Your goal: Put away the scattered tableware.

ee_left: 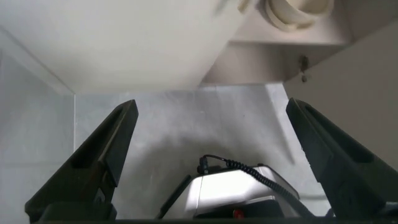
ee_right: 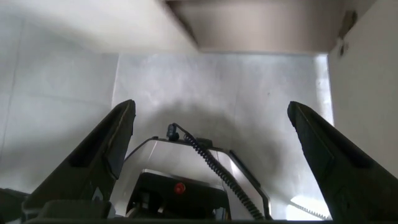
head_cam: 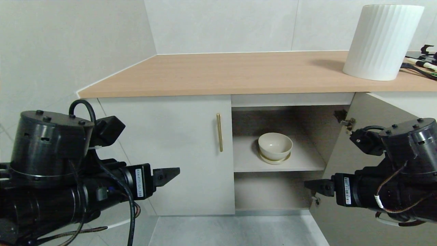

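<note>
The left gripper [head_cam: 168, 175], fingers spread wide and empty, hangs low in front of the closed left cabinet door [head_cam: 170, 136]. The right gripper [head_cam: 315, 187], also spread and empty, hangs beside the open right door [head_cam: 367, 111]. Farther back between them, a cream bowl [head_cam: 275, 145] sits on a small plate [head_cam: 270, 159] on the cabinet shelf [head_cam: 307, 160], apart from both grippers.

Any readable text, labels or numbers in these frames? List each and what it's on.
Left-arm sticker: print too small to read.
Right-arm sticker: barcode-like lines, too small to read.
Bowl and ribbed container: no text visible.
</note>
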